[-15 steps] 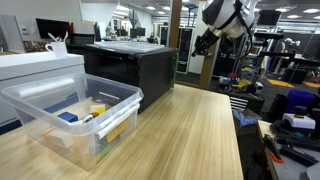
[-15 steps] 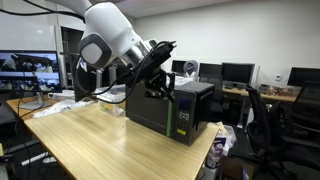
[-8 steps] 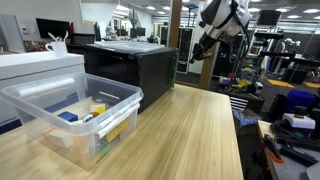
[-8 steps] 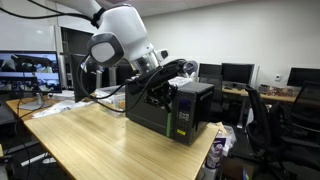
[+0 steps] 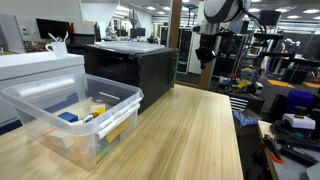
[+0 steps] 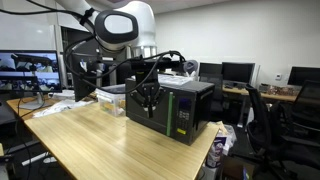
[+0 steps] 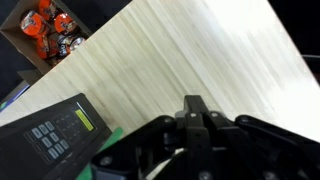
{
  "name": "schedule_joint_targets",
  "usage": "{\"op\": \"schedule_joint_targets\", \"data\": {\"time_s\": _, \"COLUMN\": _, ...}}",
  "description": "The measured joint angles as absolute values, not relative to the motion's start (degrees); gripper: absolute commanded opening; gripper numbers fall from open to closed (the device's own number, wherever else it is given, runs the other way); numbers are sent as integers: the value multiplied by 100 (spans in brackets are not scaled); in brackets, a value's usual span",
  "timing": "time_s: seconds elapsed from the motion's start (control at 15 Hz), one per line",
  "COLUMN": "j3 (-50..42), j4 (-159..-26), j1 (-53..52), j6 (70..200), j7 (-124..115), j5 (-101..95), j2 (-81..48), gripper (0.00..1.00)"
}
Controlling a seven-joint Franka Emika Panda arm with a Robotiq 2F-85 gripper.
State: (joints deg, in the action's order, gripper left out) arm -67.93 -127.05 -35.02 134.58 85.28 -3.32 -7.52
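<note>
My gripper [image 5: 205, 62] hangs from the arm with its fingers pointing down, high above the far end of the wooden table [image 5: 190, 130]. It also shows in an exterior view [image 6: 149, 112], in front of a black microwave [image 6: 185, 110]. In the wrist view the fingers [image 7: 193, 103] are pressed together with nothing between them. Below them lies bare table top [image 7: 200, 50]. The microwave's keypad panel [image 7: 45, 135] is at the lower left of the wrist view.
A clear plastic bin [image 5: 60, 130] with several small items stands on the table's near corner. The black microwave [image 5: 135, 70] stands on the table. A cardboard box [image 7: 45, 25] of orange items sits on the floor past the table edge. Desks and monitors are behind.
The arm has swung and the wrist has turned: the gripper went from slanted to pointing straight down, and moved a little lower towards the table. Fingers stayed together.
</note>
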Motion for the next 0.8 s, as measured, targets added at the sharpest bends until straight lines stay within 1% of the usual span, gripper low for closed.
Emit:
{"op": "schedule_joint_targets", "data": {"time_s": 0.2, "j3": -7023, "j4": -12549, "j1": -4241, "j6": 12154, "j7": 8370, "j5": -1937, "j2": -11, "gripper": 0}}
{"op": "schedule_joint_targets", "data": {"time_s": 0.4, "j3": -6657, "j4": -12543, "j1": -4429, "j6": 11040, "j7": 8366, "j5": -3183, "j2": 769, "gripper": 0}}
{"op": "schedule_joint_targets", "data": {"time_s": 0.6, "j3": -5326, "j4": -12743, "j1": -3643, "j6": 10189, "j7": 8615, "j5": -3857, "j2": 1470, "gripper": 0}}
{"op": "schedule_joint_targets", "data": {"time_s": 0.73, "j3": -4367, "j4": -13002, "j1": -2922, "j6": 9895, "j7": 9058, "j5": -3961, "j2": 1864, "gripper": 0}}
{"op": "schedule_joint_targets", "data": {"time_s": 0.8, "j3": -3713, "j4": -13215, "j1": -2349, "j6": 9850, "j7": 9477, "j5": -3961, "j2": 2081, "gripper": 0}}
